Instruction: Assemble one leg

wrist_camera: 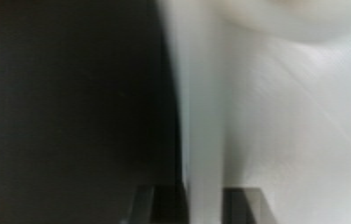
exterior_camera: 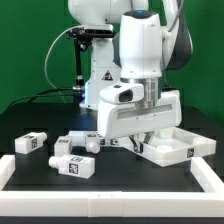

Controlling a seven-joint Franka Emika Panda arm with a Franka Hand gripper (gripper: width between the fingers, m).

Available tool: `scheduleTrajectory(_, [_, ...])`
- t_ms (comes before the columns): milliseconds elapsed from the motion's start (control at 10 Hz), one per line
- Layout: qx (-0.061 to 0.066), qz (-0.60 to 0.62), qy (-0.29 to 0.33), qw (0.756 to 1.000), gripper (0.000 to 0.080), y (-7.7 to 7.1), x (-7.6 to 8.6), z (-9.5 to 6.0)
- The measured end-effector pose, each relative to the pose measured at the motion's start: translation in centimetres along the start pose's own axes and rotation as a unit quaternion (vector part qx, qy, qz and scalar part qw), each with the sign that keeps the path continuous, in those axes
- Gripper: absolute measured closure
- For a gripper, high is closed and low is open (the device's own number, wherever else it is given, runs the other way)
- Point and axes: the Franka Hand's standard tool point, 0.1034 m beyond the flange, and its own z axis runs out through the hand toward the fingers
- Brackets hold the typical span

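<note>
- The gripper (exterior_camera: 150,132) is down low at the tray-shaped part (exterior_camera: 185,148). In the wrist view its two fingertips stand on either side of a white edge, gripper (wrist_camera: 198,205). I cannot tell whether they are pressing on that edge or only straddling it.
- The nearest leg (exterior_camera: 85,143) lies on the black counter (exterior_camera: 40,118), free of the gripper and towards the exterior view's left of it. It is close to the tray-shaped part but seems not to touch it.
- It lies on its side with its long axis roughly across the view. Its peg end is visible.
- Further left are a second leg, just beside it, a third leg (exterior_camera: 72,166), closer to the camera, and a fourth leg (exterior_camera: 30,143), well apart.
- Judgement: reaching a leg means letting go of this edge, lifting, and travelling to the exterior view's left.
</note>
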Motion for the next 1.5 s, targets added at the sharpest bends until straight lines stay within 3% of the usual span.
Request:
scheduleTrajectory(300, [0.008,0.148,-0.008,0.989,0.0746,0.6,0.2,-3.3])
scheduleTrajectory(400, [0.015,0.172,-0.014,0.985,0.0746,1.3,0.4,-5.4])
scheduleTrajectory(500, [0.016,0.216,-0.002,0.976,0.0746,1.9,0.7,-6.5])
scheduleTrajectory(700, [0.016,0.247,-0.01,0.969,0.0746,1.4,0.4,-5.6])
scheduleTrajectory(900, [0.018,0.236,-0.016,0.971,0.0746,2.0,0.2,-5.2])
scheduleTrajectory(1000, [0.026,0.242,-0.033,0.969,0.0746,4.3,0.5,-4.6])
scheduleTrajectory(1100, [0.036,0.26,-0.057,0.963,0.0746,6.2,1.6,-5.5])
scheduleTrajectory(1200, [0.035,0.267,-0.047,0.962,0.0746,7.5,3.1,-6.5])
scheduleTrajectory(1500, [0.031,0.263,-0.048,0.963,0.0746,6.8,2.2,-5.6])
